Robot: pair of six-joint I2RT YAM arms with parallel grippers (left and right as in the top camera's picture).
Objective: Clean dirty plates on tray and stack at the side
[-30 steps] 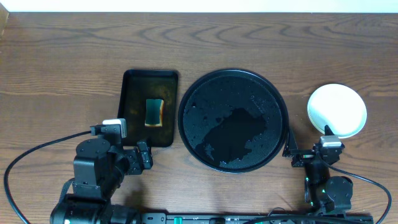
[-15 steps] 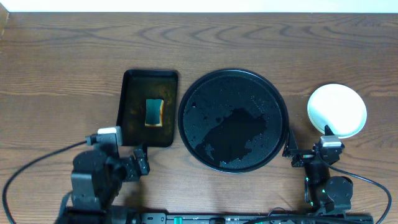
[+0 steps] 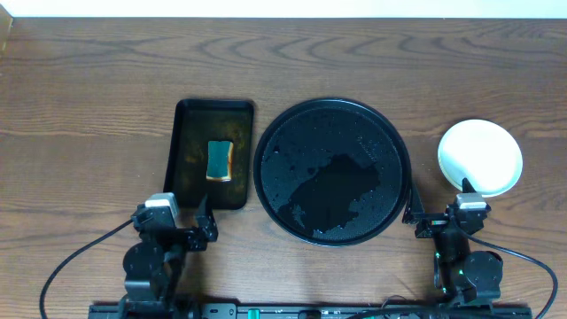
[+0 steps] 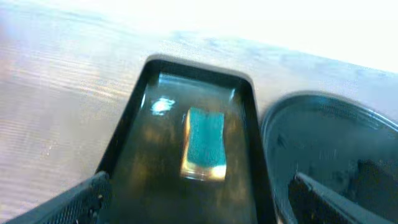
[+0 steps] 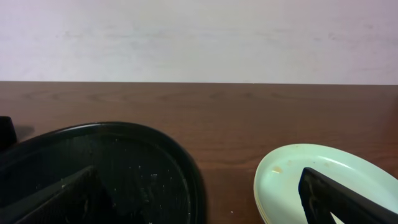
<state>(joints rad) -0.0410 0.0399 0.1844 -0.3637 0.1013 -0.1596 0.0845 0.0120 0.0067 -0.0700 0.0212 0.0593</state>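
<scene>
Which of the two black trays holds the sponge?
The smaller rectangular tray, which sits to the left of the large round tray. A teal-and-yellow sponge lies in its middle, while the round one carries no sponge.

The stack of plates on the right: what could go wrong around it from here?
The plates sit close beside one finger of the open right gripper, so a careless swing might knock them. The top one shows a small brownish speck, so it may not be fully clean. The round tray holds water that a bump could spill.
</scene>
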